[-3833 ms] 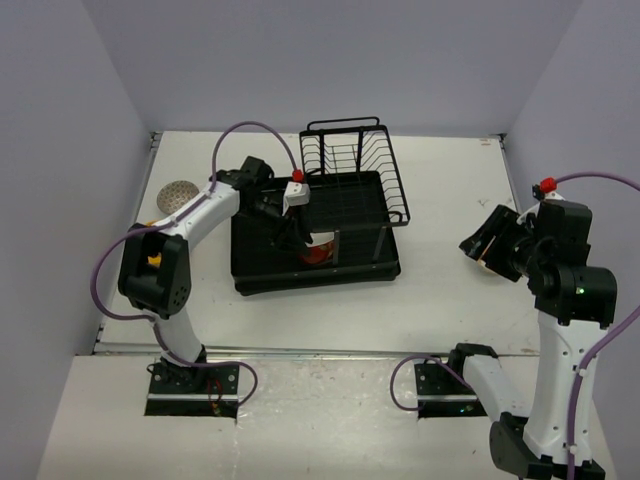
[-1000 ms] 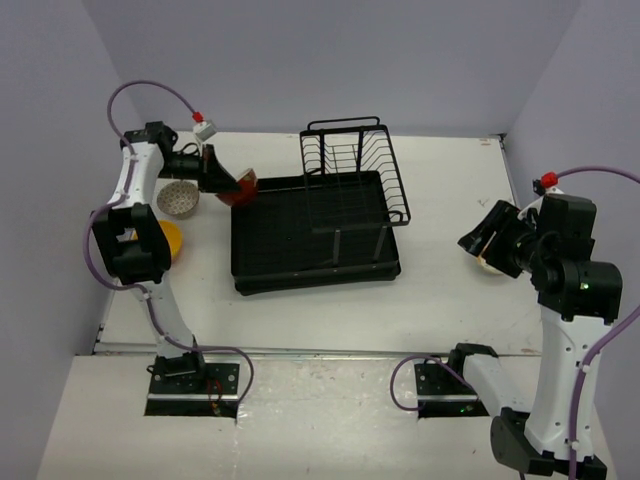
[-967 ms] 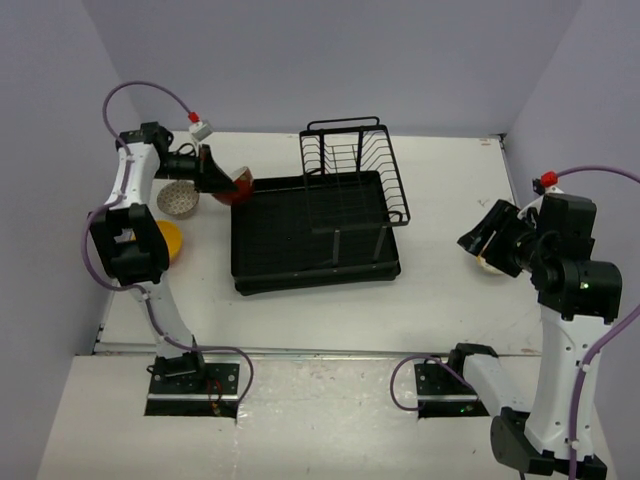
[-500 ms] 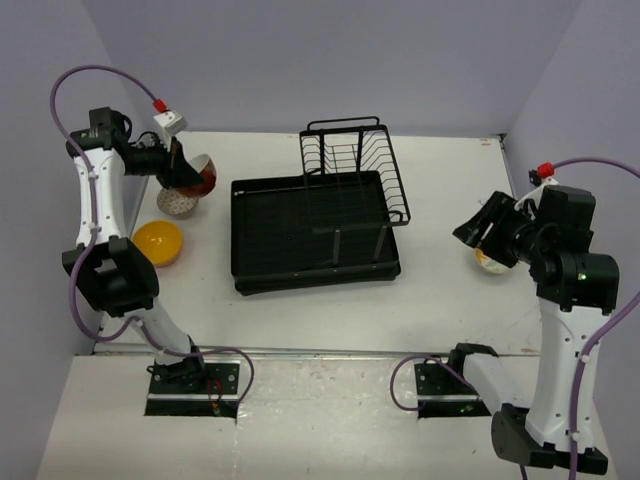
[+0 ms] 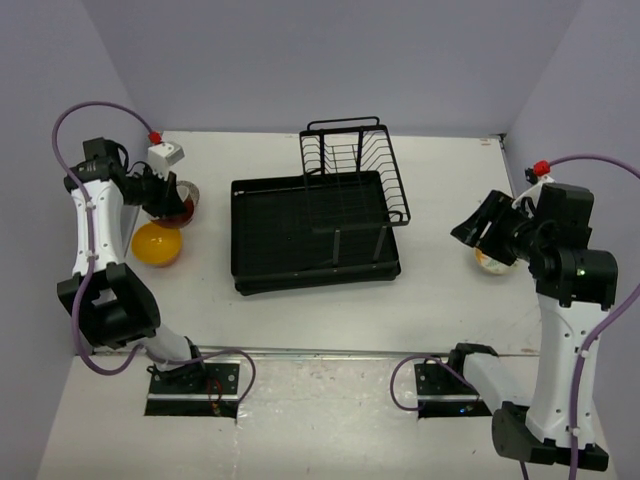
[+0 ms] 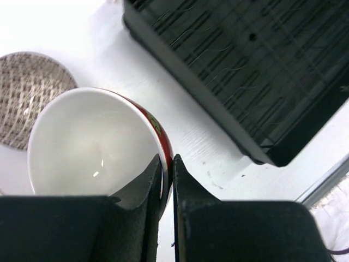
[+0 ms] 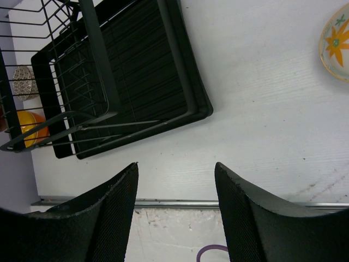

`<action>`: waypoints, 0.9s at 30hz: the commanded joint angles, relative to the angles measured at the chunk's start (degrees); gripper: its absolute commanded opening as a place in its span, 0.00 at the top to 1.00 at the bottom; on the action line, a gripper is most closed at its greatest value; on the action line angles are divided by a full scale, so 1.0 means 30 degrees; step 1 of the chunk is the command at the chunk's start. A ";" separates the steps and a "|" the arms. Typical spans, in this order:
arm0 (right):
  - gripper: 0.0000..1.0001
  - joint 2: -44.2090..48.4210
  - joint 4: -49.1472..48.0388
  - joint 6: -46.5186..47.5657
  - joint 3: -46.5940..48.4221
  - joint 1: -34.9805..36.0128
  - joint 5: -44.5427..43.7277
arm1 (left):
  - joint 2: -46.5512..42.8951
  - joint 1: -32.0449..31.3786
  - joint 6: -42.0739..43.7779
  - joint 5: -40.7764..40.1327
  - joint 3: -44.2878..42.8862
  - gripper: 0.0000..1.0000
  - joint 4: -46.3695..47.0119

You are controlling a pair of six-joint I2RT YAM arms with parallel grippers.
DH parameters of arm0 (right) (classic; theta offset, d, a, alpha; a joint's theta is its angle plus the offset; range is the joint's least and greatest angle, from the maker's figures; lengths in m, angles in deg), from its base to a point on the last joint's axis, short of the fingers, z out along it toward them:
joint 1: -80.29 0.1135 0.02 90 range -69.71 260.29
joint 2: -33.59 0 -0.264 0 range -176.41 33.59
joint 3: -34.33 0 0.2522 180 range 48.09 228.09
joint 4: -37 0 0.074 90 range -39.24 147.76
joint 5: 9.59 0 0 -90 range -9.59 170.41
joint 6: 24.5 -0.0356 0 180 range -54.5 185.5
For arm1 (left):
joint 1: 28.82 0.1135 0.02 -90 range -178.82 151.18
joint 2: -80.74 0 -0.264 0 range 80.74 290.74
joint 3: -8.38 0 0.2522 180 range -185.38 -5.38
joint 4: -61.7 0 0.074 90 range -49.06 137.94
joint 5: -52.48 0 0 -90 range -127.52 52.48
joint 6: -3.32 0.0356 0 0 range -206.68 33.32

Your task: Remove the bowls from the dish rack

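My left gripper [image 5: 168, 200] is shut on the rim of the glossy red bowl [image 5: 176, 211], which is white inside [image 6: 90, 147]; one finger is inside the rim and one outside [image 6: 167, 164]. The bowl hangs well above the table's far left, overlapping the brown-patterned bowl [image 6: 27, 95]. Just in front lies the yellow bowl [image 5: 157, 243]. The black dish rack [image 5: 315, 235] with its wire basket [image 5: 352, 160] holds no bowl that I can see. My right gripper [image 7: 176, 165] is open and holds nothing, above the table right of the rack. The flowered bowl [image 7: 335, 41] rests there, partly hidden under that arm [image 5: 490, 262].
The table's metal front edge [image 7: 180, 203] runs below the right gripper. Walls close in the table on the left, back and right. The rack's tray corner [image 6: 262, 153] lies to the right of the red bowl.
My left arm has carried the red bowl from the rack's left edge out to the far left beside the patterned and yellow bowls. The right arm has shifted slightly.
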 commanded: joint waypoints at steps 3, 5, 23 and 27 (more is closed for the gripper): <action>0.40 0.0281 -0.0396 0.0546 -0.0459 0.0022 0.0618 | -0.1411 0.0925 -0.1085 -0.2418 0.1150 1.00 0.3589; 0.40 0.0340 -0.0396 0.0576 -0.0664 0.0051 0.0589 | -0.1616 0.0955 -0.1291 -0.3065 0.1792 1.00 0.4149; 0.40 0.0018 -0.0279 0.0400 -0.0137 0.0051 0.0706 | -0.1529 0.1013 -0.2405 -0.8136 0.5252 1.00 0.7491; 0.40 0.0135 -0.0338 0.0342 -0.0371 0.0051 0.0735 | -0.1471 0.1013 -0.2376 -0.8518 0.5868 1.00 0.7842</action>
